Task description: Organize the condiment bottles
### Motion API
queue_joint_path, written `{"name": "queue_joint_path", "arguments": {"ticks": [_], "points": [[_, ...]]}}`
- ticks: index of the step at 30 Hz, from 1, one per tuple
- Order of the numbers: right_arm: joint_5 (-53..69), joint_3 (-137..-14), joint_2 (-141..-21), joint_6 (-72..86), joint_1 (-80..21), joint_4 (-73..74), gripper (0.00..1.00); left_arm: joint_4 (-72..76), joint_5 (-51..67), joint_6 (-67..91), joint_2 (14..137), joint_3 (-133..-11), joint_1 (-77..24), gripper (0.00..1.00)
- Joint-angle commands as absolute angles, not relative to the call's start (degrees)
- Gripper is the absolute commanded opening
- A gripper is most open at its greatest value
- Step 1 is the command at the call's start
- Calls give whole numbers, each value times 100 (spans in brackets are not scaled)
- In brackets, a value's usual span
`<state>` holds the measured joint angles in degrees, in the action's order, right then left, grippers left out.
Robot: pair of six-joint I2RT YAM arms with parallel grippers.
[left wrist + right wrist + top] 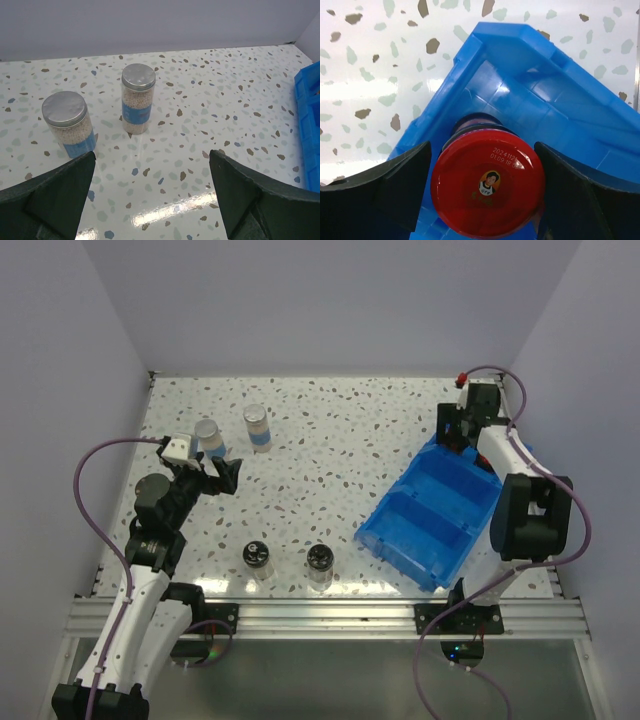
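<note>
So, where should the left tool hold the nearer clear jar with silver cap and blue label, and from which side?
Probably best: grip the clear cylindrical jar with silver cap on its body at the blue label, coming level from the near side. It stands upright, apart from its twin jar, and the open left tool is on that side.

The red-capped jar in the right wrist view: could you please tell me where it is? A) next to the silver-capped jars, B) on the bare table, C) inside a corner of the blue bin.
C: the red-capped jar has the walls of the blue bin meeting in a corner right behind it.
</note>
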<state>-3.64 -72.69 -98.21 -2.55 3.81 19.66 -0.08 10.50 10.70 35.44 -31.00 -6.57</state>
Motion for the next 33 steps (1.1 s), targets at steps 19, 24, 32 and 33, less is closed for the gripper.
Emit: {"name": "queue_joint_path", "arguments": {"ticks": [19,24,32,33], "points": [[1800,-7524,-7850,-1686,396,2591,99,124,1151,1379,3568,-3392,-694,100],[3379,-7208,-7243,-2091,387,3110,99,-316,1248,1757,4130,-3997,-686,100],[4499,-6654,-6926,-2101,70,3481,98,-580,1433,2197,5711,-4964,-703,93],[4561,-6505,-6865,-2040,79,3411,99,-650,1441,2215,5887,-5070,-694,93]]}}
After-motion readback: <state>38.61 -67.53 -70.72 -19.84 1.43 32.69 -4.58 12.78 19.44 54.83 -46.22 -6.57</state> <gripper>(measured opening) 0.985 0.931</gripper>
